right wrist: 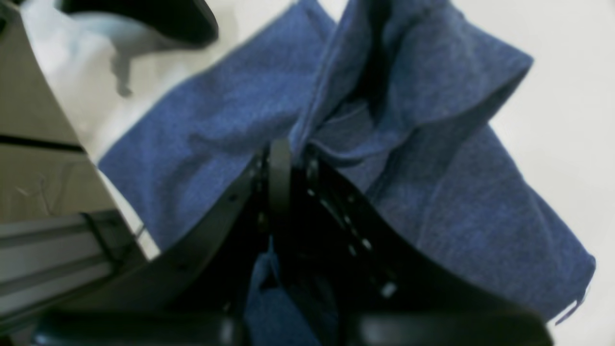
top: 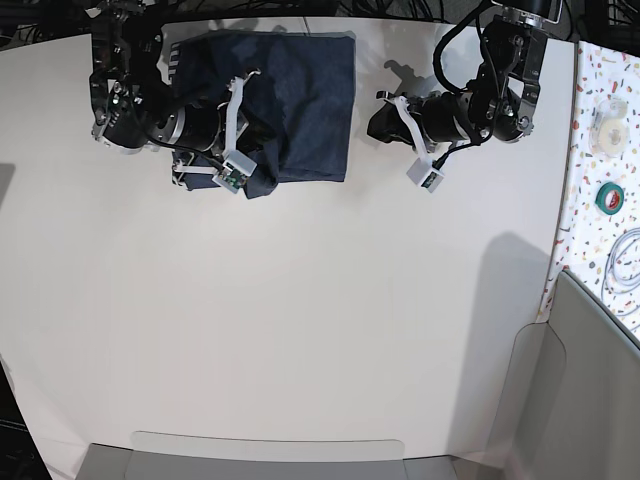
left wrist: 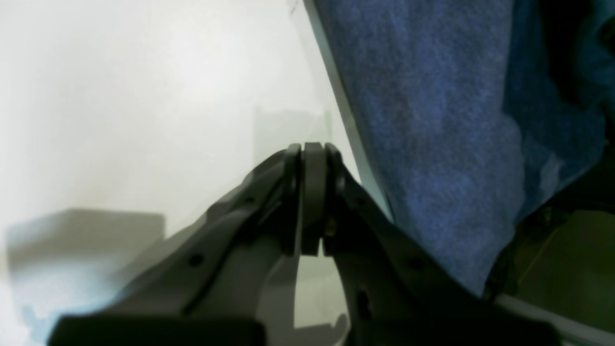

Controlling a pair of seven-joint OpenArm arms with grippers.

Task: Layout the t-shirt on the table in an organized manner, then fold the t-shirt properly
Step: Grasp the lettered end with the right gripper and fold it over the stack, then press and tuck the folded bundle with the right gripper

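i work in what looks like a robotics lab, at a test bench rather than in a home. my two black arms are mounted at the far edge of a wide, plain matte white tabletop [top: 300,330], with bundles of dark cables [top: 300,8] trailing behind them. beside it runs a narrow white strip with colourful confetti speckles [top: 600,150], holding a green roll of tape [top: 610,195] and a coiled white cord [top: 622,255].

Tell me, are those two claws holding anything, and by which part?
The right gripper is shut on a bunched fold of the dark blue cloth t-shirt, near its edge. The left gripper is shut on nothing, beside the shirt.
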